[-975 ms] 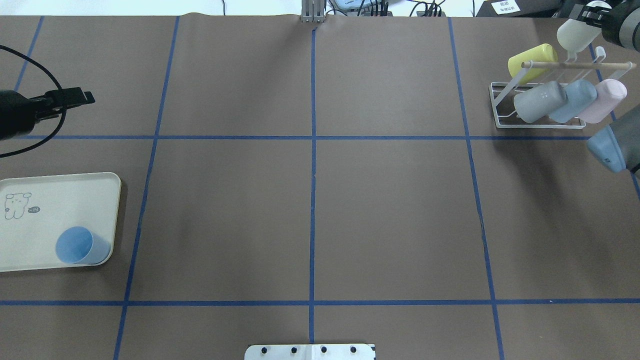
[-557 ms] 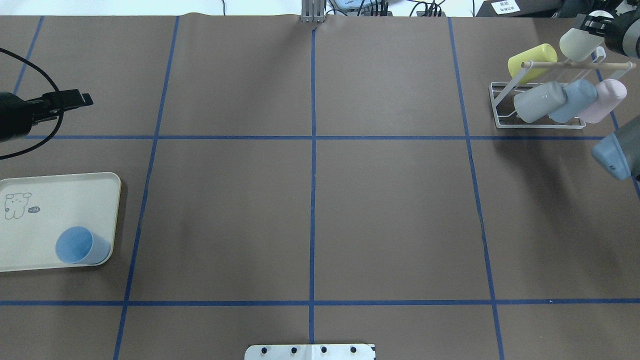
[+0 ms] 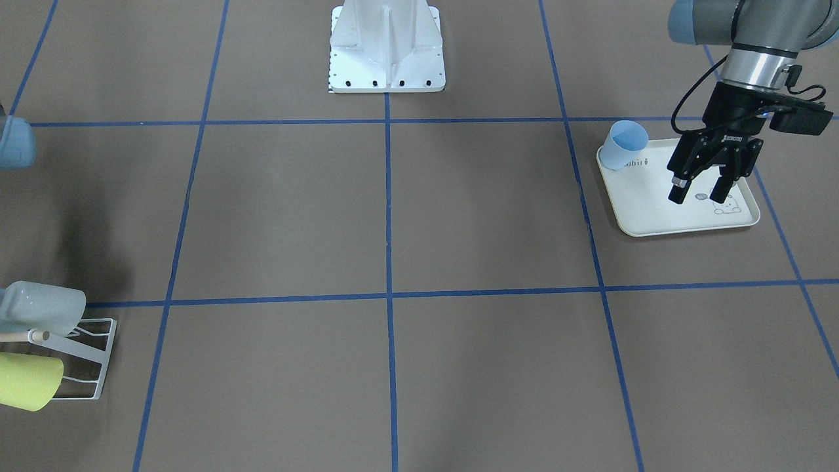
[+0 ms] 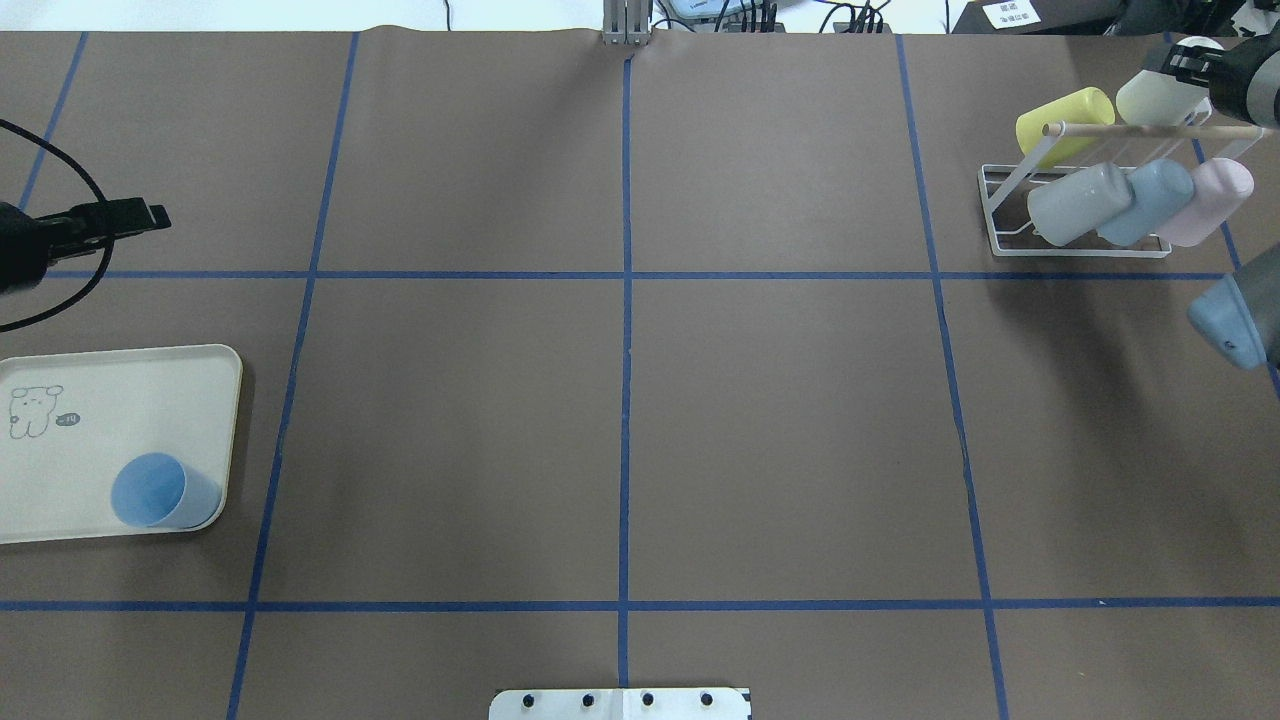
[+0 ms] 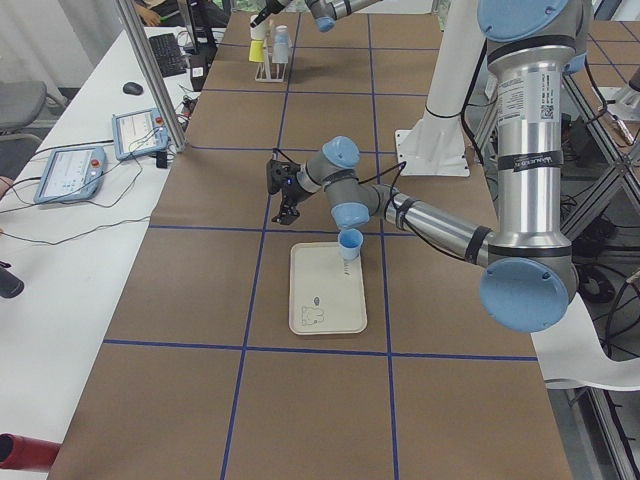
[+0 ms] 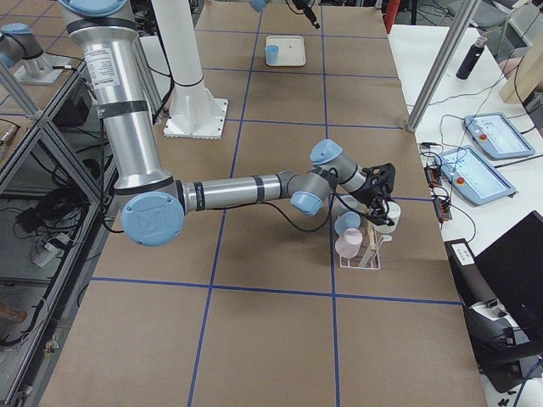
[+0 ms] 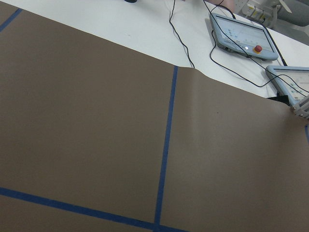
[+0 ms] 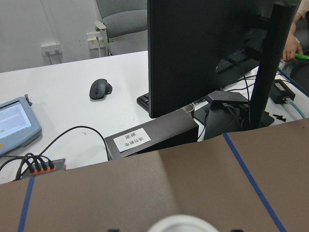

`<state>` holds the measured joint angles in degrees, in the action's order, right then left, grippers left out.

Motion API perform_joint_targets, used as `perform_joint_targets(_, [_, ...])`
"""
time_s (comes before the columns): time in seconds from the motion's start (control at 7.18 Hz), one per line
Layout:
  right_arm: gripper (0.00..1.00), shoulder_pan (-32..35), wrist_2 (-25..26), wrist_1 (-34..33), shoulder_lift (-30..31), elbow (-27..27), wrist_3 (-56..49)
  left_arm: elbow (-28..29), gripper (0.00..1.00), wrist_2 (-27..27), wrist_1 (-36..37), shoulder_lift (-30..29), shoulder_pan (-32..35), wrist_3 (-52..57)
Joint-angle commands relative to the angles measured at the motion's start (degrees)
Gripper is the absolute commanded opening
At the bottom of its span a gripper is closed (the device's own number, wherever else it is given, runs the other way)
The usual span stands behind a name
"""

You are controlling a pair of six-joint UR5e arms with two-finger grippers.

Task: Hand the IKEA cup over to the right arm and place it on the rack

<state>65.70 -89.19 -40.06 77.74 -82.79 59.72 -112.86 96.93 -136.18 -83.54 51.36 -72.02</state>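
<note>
My right gripper is shut on a pale cream cup and holds it at the far right end of the rack's wooden dowel. The cup's rim shows at the bottom of the right wrist view. The white wire rack also carries a yellow cup, a grey cup, a blue cup and a pink cup. My left gripper is open and empty beyond the cream tray's far edge. A light blue cup stands upright on the tray's near corner.
The tray lies at the table's left edge, with a rabbit print. The robot's white base stands mid-table on the robot's side. My right arm's elbow hangs over the table near the rack. Control tablets and cables lie beyond the far edge.
My right gripper has carried the cream cup right and down, closer to the dowel. My left gripper has drawn back a little to the left.
</note>
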Motion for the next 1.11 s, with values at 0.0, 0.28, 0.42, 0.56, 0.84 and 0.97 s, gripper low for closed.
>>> perform_joint_targets(0.0, [0.89,0.0,-0.1,0.1,0.0,-0.1,0.0,-1.0,1.0,0.0,0.3,5.9,0.0,7.3])
perform_joint_targets(0.28, [0.9,0.0,-0.1,2.4,0.0,0.4,0.0,-1.2,1.0,0.1,0.6,9.3,0.0,9.4])
perform_joint_targets(0.42, [0.9,-0.2,-0.1,2.9,0.0,0.5,0.0,-1.4,1.0,1.8,1.9,10.1,-0.3,9.1])
perform_joint_targets(0.56, [0.92,-1.1,-0.1,2.9,-0.1,0.4,0.0,-2.2,1.0,7.3,3.1,10.2,-0.3,8.7])
perform_joint_targets(0.84, [0.94,-2.7,-4.1,3.7,-0.8,-2.0,3.5,-3.0,1.0,17.8,4.5,10.2,-1.9,2.9])
perform_joint_targets(0.97, [0.94,-2.7,-7.5,3.6,-0.7,-5.2,5.3,-2.7,1.0,17.9,6.6,10.3,-7.5,1.9])
